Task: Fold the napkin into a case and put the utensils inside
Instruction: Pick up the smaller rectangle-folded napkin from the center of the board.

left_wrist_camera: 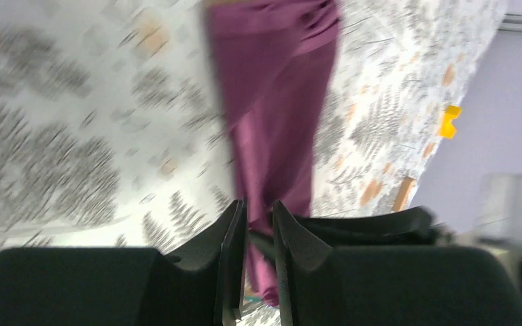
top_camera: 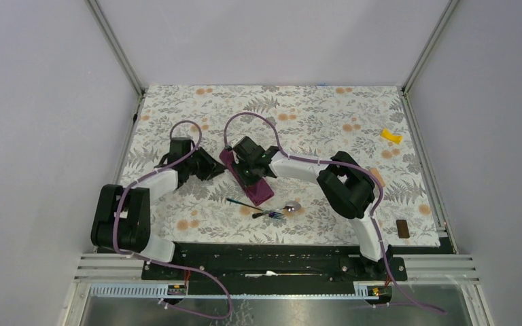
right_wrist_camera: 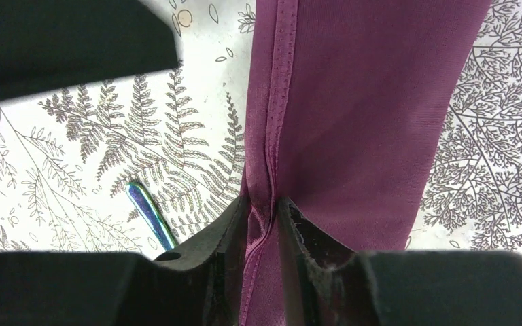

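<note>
1. Currently the napkin (top_camera: 261,190) lies on the counter (top_camera: 312,115) as a narrow folded strip. In the top view its long axis runs on a diagonal from far-left to near-right.
2. The right gripper (right_wrist_camera: 265,217) sits over the middle of that strip. Its fingers are pinched narrow on the stitched edge of the napkin, with the cloth running straight away from it along the fold.
3. The left gripper (left_wrist_camera: 258,234) is just beside the strip's left edge. Its fingers are nearly together, and though the wrist view is blurred, no cloth is caught between them.
4. The spoon (top_camera: 291,206) and the blue-handled utensil (top_camera: 248,202) lie on the counter just past the near end of the napkin, towards the arm bases. They are apart from the cloth and at an angle to its long axis.
5. Judged from this layout, the right gripper is the nearer one to both utensils. Each would need turning to line up with the strip before it could slide in.
</note>
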Controlling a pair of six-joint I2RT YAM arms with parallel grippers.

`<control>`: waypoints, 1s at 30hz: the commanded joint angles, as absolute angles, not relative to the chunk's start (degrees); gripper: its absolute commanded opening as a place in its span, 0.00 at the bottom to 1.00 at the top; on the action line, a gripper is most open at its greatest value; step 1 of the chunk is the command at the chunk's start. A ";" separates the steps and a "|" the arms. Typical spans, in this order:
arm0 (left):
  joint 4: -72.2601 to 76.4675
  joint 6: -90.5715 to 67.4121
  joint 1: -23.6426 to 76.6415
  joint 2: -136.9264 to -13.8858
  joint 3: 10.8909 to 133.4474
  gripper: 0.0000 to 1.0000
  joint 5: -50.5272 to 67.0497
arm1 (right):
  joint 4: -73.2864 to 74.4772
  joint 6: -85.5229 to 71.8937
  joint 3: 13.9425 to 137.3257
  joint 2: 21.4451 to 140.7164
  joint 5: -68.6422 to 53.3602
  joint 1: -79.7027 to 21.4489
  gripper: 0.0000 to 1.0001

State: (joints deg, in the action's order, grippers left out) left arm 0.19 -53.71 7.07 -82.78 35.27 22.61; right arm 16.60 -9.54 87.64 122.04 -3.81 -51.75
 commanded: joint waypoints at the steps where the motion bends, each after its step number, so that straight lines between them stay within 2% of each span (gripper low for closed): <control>1: 3.50 -51.42 6.92 -88.16 43.95 0.22 27.14 | 15.13 -10.02 86.66 121.16 -4.13 -51.49 0.31; 5: 8.44 -54.29 7.38 -96.34 48.31 0.13 31.28 | 14.75 -10.06 86.42 120.90 -3.90 -51.50 0.34; 12: 8.18 -52.92 8.44 -105.84 51.72 0.04 29.47 | 13.23 -8.96 85.53 118.69 -2.91 -51.93 0.44; 19: 5.19 -50.18 7.12 -105.92 49.73 0.02 26.08 | 9.15 -1.82 83.61 116.63 3.01 -53.94 0.71; 25: 5.40 -50.26 6.57 -106.73 49.05 0.01 26.99 | 8.28 1.79 85.73 120.03 8.56 -55.49 0.73; 30: 4.72 -50.41 6.14 -106.23 49.61 0.01 27.44 | 7.27 3.28 84.70 122.41 16.38 -59.08 0.65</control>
State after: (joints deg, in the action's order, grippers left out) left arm 7.11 -52.45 7.09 -105.84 49.89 29.78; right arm 9.50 0.43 84.25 120.75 8.38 -55.75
